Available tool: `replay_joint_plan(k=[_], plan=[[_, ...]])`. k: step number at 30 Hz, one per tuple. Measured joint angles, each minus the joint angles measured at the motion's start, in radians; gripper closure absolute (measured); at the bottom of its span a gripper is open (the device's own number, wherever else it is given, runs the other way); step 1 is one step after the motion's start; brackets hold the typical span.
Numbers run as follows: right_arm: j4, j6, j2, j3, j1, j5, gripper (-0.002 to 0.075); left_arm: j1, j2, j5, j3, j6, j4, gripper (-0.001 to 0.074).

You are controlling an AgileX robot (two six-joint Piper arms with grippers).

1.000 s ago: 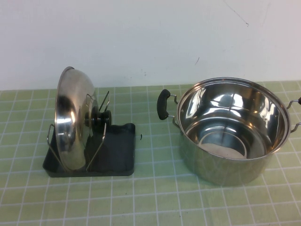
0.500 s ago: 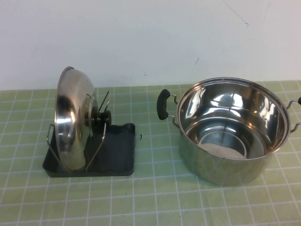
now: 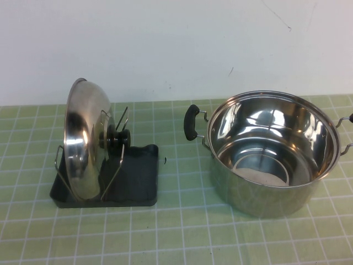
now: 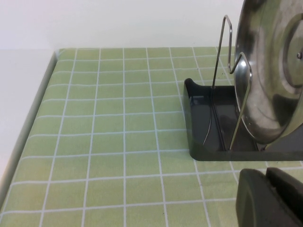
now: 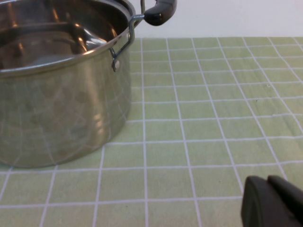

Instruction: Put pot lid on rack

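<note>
High view: pot lid (image 3: 83, 138) unmoved, upright in rack (image 3: 138, 182); both hands' states indiscernible.

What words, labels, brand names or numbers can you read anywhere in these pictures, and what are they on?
None can be read.
pot lid, standing on edge in the rack: bare steel, no marking.
steel pot: only reflections, no brand.
checked green table cover: plain grid lines.
left gripper and right gripper, both low by the table: dark, no label visible.

A staged test bench: checked green mat (image 3: 182, 232) against bare white wall (image 3: 165, 44) (kitchenware only).
</note>
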Motion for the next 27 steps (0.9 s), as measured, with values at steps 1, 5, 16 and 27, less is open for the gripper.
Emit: replay_joint_plan(k=[1,5,16,27], plan=[[0.0,0.002,0.0,0.0,0.0,0.0,0.0727,0.0,0.0,0.0,0.0,0.0,0.0,0.0737],[0.0,0.001,0.0,0.0,0.0,0.0,0.0727,0.009,-0.011,-0.049,0.042,0.03,-0.001,0.0737],[-0.002,0.001,0.0,0.0,0.0,0.002,0.0727,0.221,-0.113,-0.352,0.322,0.469,-0.373,0.0737],[-0.002,0.001,0.0,0.0,0.0,0.002,0.0727,0.238,-0.117,-0.342,0.347,0.446,-0.397,0.0737]])
